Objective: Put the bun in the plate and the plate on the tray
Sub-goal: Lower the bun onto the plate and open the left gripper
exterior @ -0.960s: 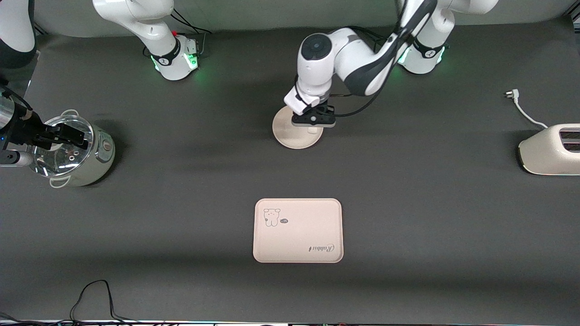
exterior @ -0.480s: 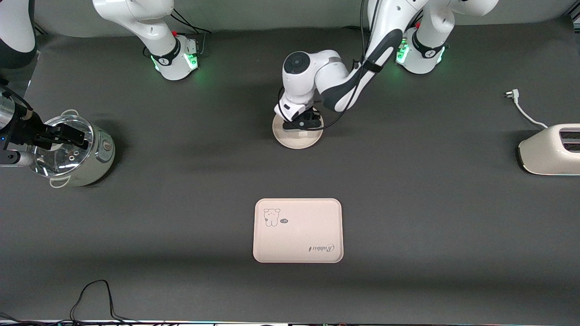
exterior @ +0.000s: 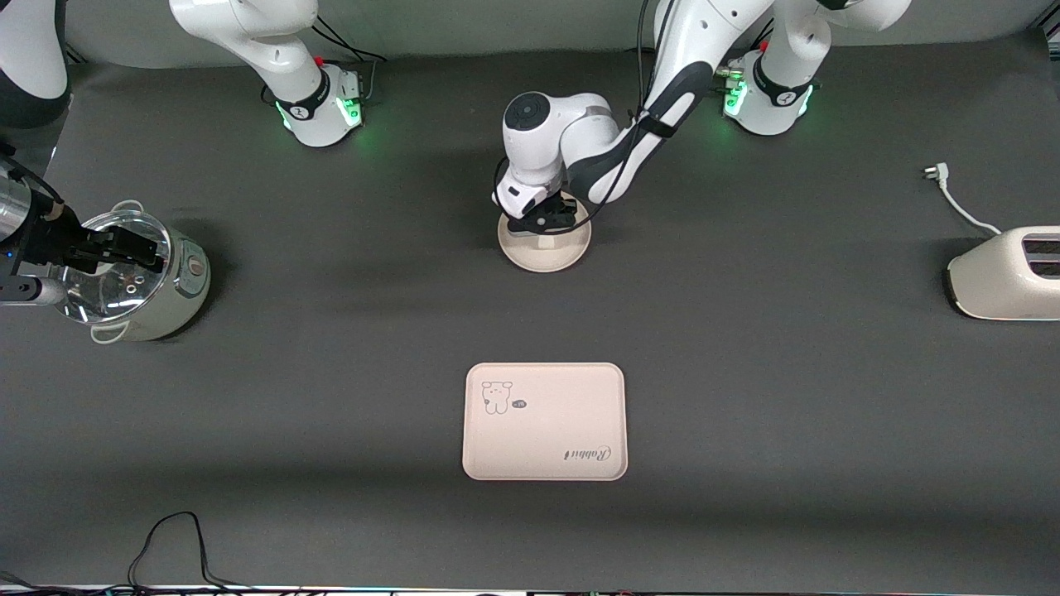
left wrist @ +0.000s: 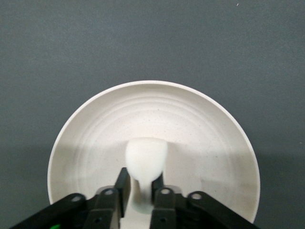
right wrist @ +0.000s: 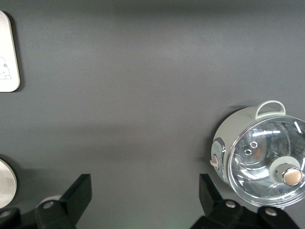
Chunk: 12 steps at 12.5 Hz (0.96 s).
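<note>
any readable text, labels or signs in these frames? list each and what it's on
"Rabbit": cursive lettering on the tray, in the corner diagonal from its bear drawing.
Small dark mark beside the bear: too small to read.
Nothing readable on the pot or the toaster.

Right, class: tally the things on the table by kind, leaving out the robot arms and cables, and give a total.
Bun: 1
Plate: 1
Tray: 1
Cooking pot with glass lid: 1
Toaster: 1
Total: 5
</note>
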Available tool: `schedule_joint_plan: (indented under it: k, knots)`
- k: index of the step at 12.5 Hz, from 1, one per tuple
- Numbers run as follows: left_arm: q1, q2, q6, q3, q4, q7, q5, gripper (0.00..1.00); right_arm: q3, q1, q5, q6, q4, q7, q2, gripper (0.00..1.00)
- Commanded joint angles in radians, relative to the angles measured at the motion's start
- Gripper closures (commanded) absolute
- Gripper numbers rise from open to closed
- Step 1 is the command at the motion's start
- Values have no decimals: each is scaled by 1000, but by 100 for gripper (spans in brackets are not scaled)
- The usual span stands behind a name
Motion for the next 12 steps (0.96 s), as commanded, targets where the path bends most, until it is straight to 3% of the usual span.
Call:
schedule_joint_plan:
  k: [1, 12]
  knots:
    - [-20, 9, -4, 17, 24, -29, 31, 0, 3, -5, -10, 3, -16, -20, -19, 0]
    - [-19, 21, -6, 29, 24, -29, 43, 0, 3, -5, -8, 3, -17, -18, -20, 0]
